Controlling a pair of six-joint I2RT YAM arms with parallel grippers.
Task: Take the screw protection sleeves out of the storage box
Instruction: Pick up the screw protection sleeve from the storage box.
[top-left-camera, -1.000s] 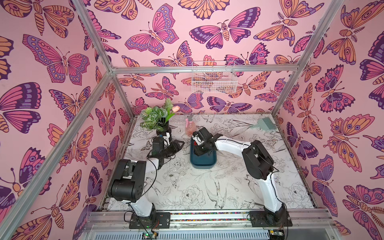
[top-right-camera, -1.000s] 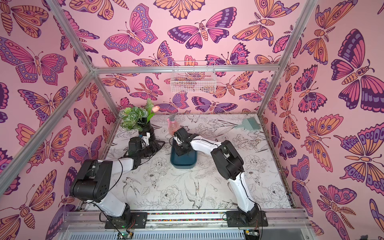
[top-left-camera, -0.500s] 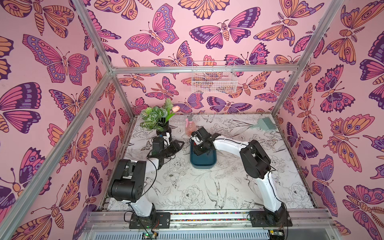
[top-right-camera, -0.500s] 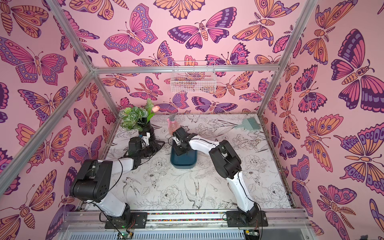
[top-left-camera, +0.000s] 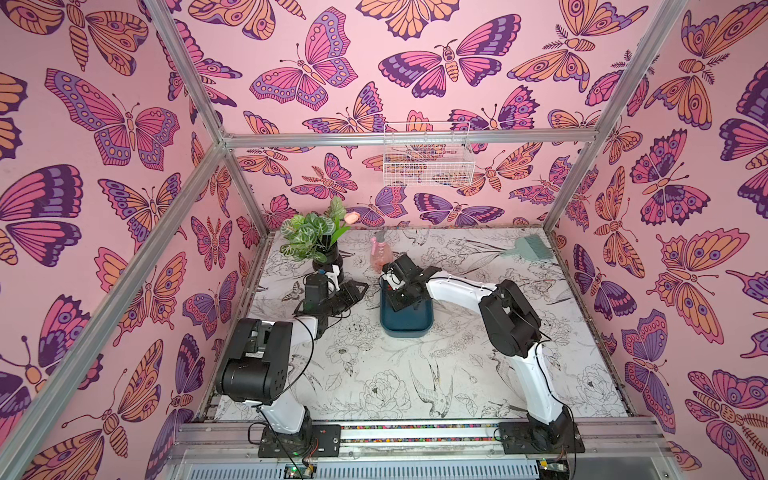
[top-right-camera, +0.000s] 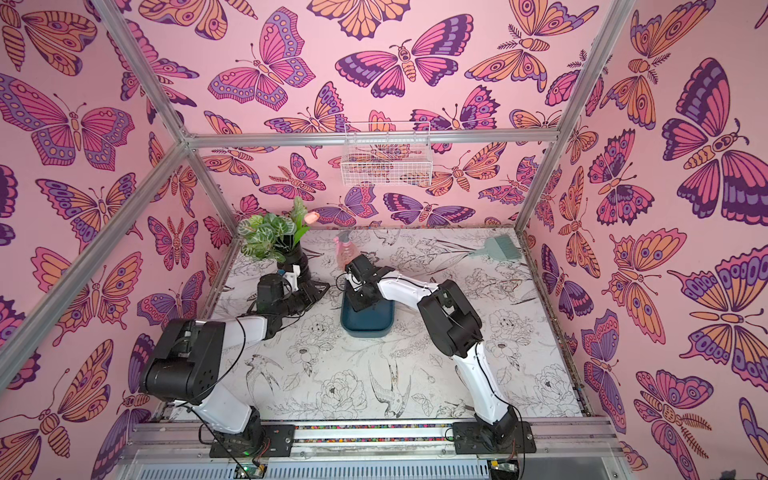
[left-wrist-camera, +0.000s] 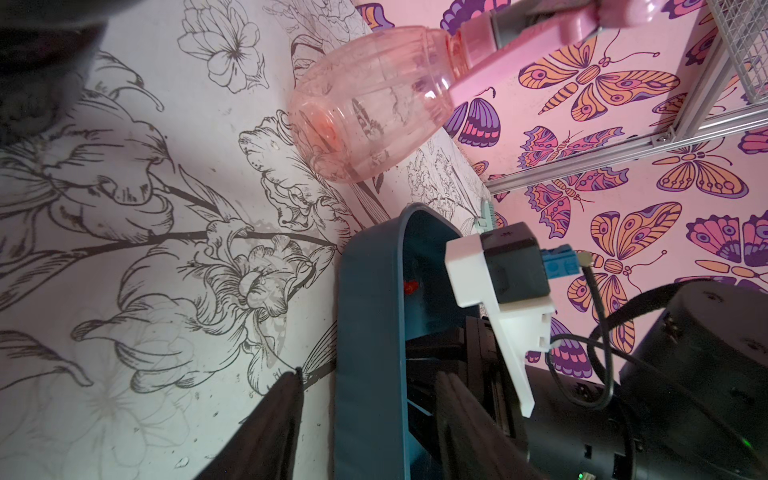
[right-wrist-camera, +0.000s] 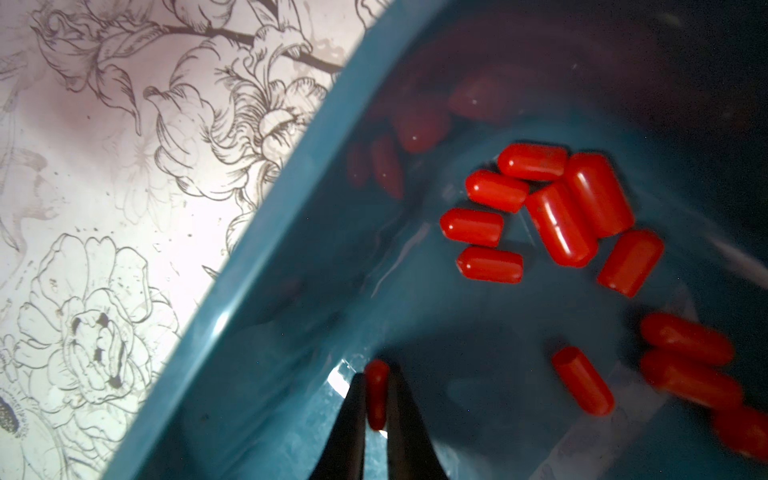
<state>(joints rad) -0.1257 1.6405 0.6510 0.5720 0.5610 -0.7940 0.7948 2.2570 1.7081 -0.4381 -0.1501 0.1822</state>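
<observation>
Right gripper (right-wrist-camera: 376, 376) is down inside the box (right-wrist-camera: 291, 199), close to one wall. Its fingers are clenched on a single sleeve (right-wrist-camera: 377, 399), which stands lengthwise between the tips. The other sleeves (right-wrist-camera: 557, 216) lie loose on the box floor. About seven are bunched together, one lies alone, and a few more sit blurred at the frame edge. In a top view the box (top-left-camera: 405, 328) sits mid-table. Left gripper (top-left-camera: 357, 287) is low, just left of the box, fingers spread with nothing between them. A pink bottle (top-left-camera: 379, 253) stands just behind the box. A plant (top-left-camera: 309, 237) stands behind the left gripper.
</observation>
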